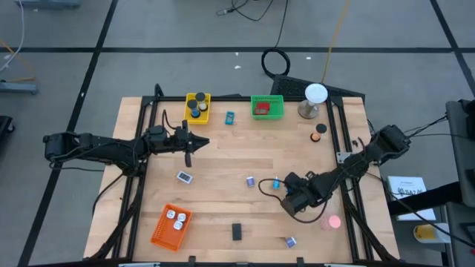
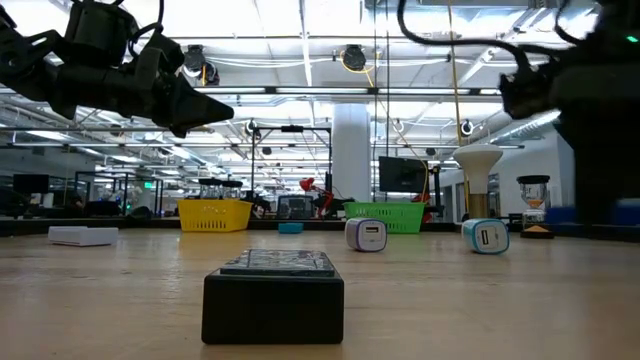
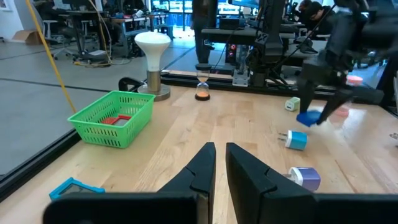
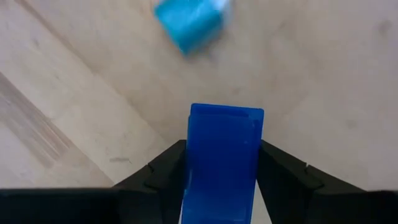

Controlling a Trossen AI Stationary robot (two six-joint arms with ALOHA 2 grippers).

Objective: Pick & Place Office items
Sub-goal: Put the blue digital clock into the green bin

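Item held: one small blue rectangular plastic block point(image 4: 225, 155), clamped between the two dark fingers of the right hand point(image 4: 222, 163), which hung above the pale wooden table point(image 1: 223, 159) near its right middle; the left wrist view showed the same block point(image 3: 308, 118) lifted clear of the surface. Just beneath it lay a cyan plug-shaped piece point(image 4: 188, 23), apart from the block. By appearance the block was rigid, smooth-faced and light, likely a little slippery; the flat long sides, as gripped, looked the soundest hold, taken near mid-length so it would not pivot. Other items on the table: a purple-and-white plug-shaped piece point(image 1: 251, 181), a black rectangular block point(image 1: 237, 231) at the near edge, a white flat piece point(image 1: 184, 177), a pink round piece point(image 1: 333, 221). The left hand point(image 3: 219, 163) hovered over the left middle of the table, its fingers nearly together on nothing.
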